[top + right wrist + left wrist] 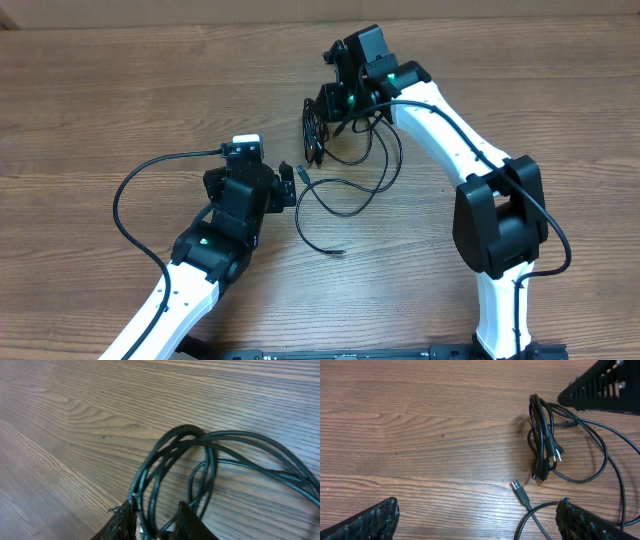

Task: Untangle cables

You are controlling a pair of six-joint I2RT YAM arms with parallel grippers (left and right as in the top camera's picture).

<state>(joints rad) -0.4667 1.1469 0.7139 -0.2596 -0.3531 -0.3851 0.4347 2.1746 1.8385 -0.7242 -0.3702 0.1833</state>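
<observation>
The cables are thin black cords. A folded clump (pixel 314 128) lies at the table's middle, with long loops (pixel 385 160) trailing right and a loose strand (pixel 325 215) curling toward the front. In the left wrist view the clump (pixel 541 445) lies upright beside a loose plug (pixel 519 489). My right gripper (pixel 328 103) sits over the clump's far end. In its own view its fingers (pixel 157 510) straddle two strands (pixel 165 465) with only a narrow gap left. My left gripper (pixel 291 186) is wide open (pixel 477 515) just left of the loose strand, holding nothing.
The wooden table (pixel 120 90) carries only the cables and the two arms. A thick black wire (pixel 130 190) loops off the left arm on the left. The right arm's white links (pixel 450 130) span the right side. The right gripper's body (pixel 602 385) fills the left wrist view's top right corner.
</observation>
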